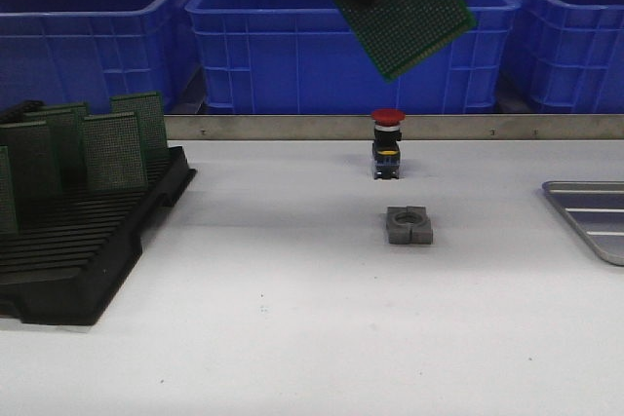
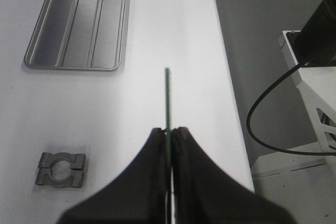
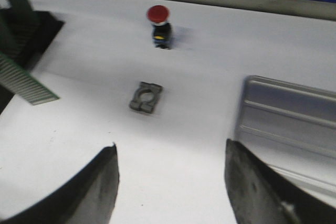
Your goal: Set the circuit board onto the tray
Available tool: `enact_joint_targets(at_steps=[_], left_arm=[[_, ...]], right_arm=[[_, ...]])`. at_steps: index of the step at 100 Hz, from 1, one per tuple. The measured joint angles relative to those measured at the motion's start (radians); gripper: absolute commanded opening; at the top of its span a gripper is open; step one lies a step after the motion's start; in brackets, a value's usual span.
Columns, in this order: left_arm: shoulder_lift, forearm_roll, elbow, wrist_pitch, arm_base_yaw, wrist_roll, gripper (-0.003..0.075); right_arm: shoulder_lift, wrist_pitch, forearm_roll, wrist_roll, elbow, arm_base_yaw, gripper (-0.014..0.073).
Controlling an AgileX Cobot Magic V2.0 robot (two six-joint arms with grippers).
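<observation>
The left tool (image 2: 169,132) is clenched on the circuit board (image 1: 417,9), which hangs tilted high over the bench (image 1: 292,319), clear of everything below. The tray (image 2: 77,22) lies flat on the bench well ahead of this tool and off to one side; a grey clamp block (image 2: 62,169) sits nearer, on that same side. The right tool (image 3: 170,182) is spread wide and holds nothing.

Judgement: handover phase, placement not begun. Recommended: hold the board still for the right tool to take over, then with that tool lay the board near flat over the tray's ribbed floor, descend slowly, release only once it rests inside the rim.
</observation>
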Motion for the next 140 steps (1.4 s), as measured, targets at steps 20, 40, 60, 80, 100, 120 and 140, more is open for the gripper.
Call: enact_joint_targets(at_steps=[20, 40, 60, 80, 100, 120, 140], left_arm=[[0.000, 0.000, 0.000, 0.000, 0.000, 0.000, -0.0018], [0.000, 0.000, 0.000, 0.000, 0.000, 0.000, -0.0018], [0.000, 0.000, 0.000, 0.000, 0.000, 0.000, -0.0018], [0.000, 0.000, 0.000, 0.000, 0.000, 0.000, -0.0018], [0.000, 0.000, 0.000, 0.000, 0.000, 0.000, -0.0018], [0.000, 0.000, 0.000, 0.000, 0.000, 0.000, -0.0018], [0.000, 0.000, 0.000, 0.000, 0.000, 0.000, -0.0018]], right_arm=[[0.158, 0.114, 0.222, -0.481, -0.089, 0.000, 0.0467], [0.299, 0.252, 0.376, -0.772, -0.165, 0.000, 0.0467], [0.400, 0.287, 0.434, -0.892, -0.204, 0.000, 0.0467], [0.474, 0.298, 0.442, -0.919, -0.231, 0.000, 0.0467], [0.550, 0.321, 0.491, -0.936, -0.251, 0.008, 0.0467], [0.605, 0.322, 0.507, -0.952, -0.260, 0.077, 0.0467], [0.641, 0.288, 0.509, -0.954, -0.260, 0.140, 0.0462]])
